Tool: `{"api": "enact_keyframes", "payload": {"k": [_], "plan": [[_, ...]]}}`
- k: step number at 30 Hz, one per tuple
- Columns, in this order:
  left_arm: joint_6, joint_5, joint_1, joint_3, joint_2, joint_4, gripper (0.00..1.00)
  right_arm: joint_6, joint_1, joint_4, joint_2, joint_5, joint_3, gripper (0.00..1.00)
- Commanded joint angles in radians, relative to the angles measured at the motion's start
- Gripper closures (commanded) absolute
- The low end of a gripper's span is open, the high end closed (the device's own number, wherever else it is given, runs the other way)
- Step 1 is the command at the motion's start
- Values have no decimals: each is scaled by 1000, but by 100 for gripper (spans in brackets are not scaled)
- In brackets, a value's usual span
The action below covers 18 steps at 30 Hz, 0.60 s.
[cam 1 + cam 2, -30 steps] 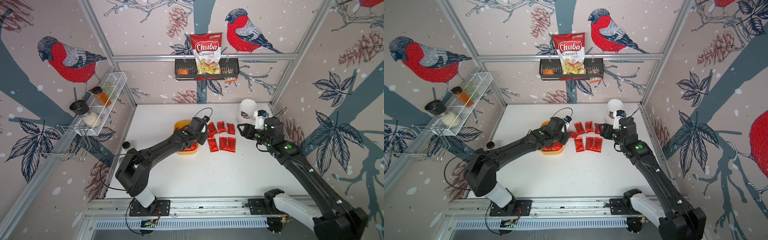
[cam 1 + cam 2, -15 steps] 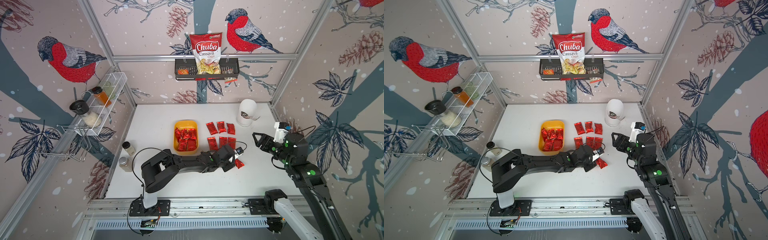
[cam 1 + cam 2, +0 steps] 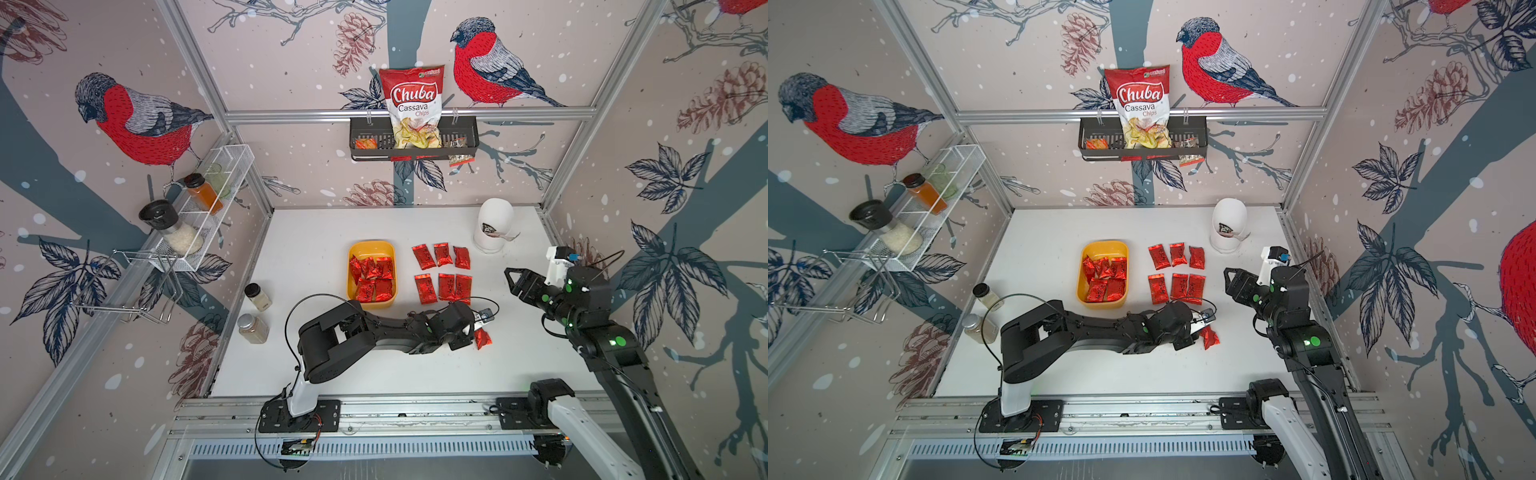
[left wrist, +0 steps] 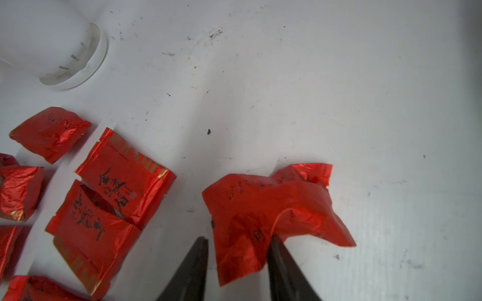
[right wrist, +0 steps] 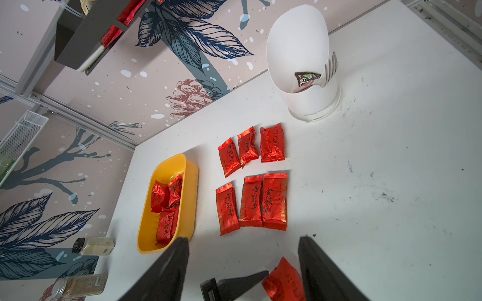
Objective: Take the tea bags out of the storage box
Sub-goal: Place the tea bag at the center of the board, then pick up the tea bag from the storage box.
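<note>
In both top views the storage box sat mid-table with about five tea bags inside. Six others lay in two rows on the table at its 3 o'clock. A loose tea bag lay at its 4 o'clock, at the tip of the left gripper. I judged roughly seven out and five to go. The right gripper hovered at 3 o'clock of the rows, jaws wide, carrying nothing.

The left wrist view showed the fingers parted, with the crumpled loose tea bag between them, apparently resting on the table. One finger touched its foil; neither squeezed it.

The right wrist view showed that gripper's own fingers spread well apart over bare table, the storage box beyond them with tea bags in it.
</note>
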Motion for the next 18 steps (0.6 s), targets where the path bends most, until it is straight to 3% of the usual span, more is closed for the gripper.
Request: {"api": "enact_keyframes", "payload": {"k": [1, 8, 14, 18], "plan": [[-20, -49, 6, -10, -43, 48, 39, 1, -3, 27, 7, -13, -9, 28], [-167, -120, 63, -99, -228, 59, 41, 16, -5, 107, 60, -76, -67, 29], [-420, -149, 194, -165, -391, -58, 51, 61, 8, 261, 140, -181, -182, 38], [-637, -148, 319, -222, -513, -163, 53, 83, 113, 330, 226, -119, -186, 40]]}}
